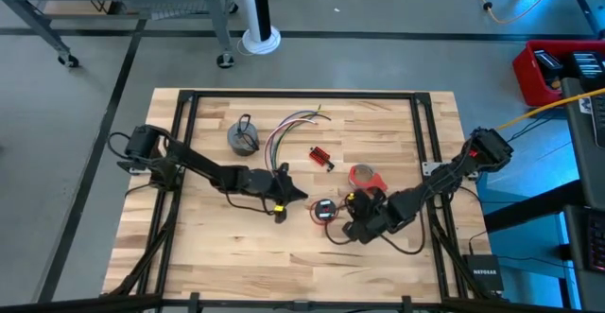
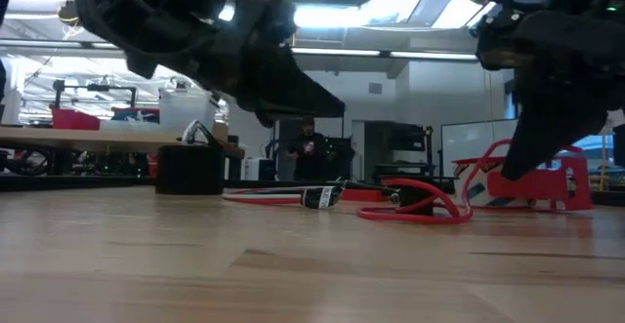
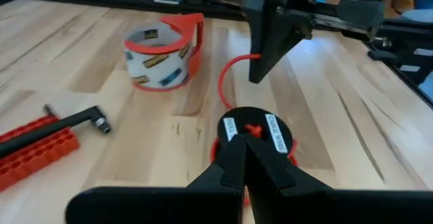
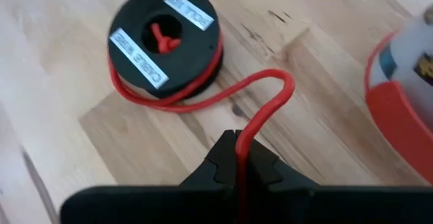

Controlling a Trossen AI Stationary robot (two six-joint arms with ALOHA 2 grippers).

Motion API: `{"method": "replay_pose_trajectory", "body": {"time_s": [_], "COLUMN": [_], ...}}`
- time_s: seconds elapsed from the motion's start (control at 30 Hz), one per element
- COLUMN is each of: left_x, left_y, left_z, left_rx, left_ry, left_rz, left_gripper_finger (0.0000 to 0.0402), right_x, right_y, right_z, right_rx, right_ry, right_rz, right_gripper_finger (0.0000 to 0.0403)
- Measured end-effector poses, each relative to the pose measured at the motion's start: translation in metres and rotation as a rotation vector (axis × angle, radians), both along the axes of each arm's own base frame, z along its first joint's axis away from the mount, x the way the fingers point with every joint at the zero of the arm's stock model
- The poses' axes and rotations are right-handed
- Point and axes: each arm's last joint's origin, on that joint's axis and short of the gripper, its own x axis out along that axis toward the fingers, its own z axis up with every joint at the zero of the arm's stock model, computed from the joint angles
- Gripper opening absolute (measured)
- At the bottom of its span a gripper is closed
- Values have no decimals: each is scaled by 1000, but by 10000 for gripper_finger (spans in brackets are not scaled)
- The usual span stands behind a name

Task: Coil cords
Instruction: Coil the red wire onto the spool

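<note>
The right gripper has its fingers pinched on the red cord trailing from the black spool mid-table. The left gripper, fingers closed and empty, hovers beside it. The multicoloured wire bundle near the far edge still lies uncoiled.

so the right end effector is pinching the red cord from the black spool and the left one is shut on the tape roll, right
Not quite. The right end effector is pinching the red cord from the black spool, as its wrist view shows. The left end effector is shut, but on nothing: the left wrist view shows it over the spool, with the tape roll lying apart.
</note>
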Motion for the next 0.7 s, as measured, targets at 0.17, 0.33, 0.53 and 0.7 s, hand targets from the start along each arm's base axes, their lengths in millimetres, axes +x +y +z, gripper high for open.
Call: {"method": "replay_pose_trajectory", "body": {"time_s": [0.17,0.33,0.53,0.7], "left_x": [23,37,49,52], "left_y": [-4,-5,-6,-6], "left_z": [-12,-23,-22,-24], "left_rx": [19,22,15,34], "left_ry": [24,45,86,182], "left_rz": [-48,-53,-71,-75], "left_gripper_finger": [0,0,0,0], "right_x": [3,3,6,8], "right_y": [0,0,0,-4], "right_z": [1,1,2,2], "right_rx": [7,8,20,13], "right_ry": [-15,-16,-40,-42], "right_rz": [18,20,15,1], "right_gripper_finger": [1,1,1,1]}}
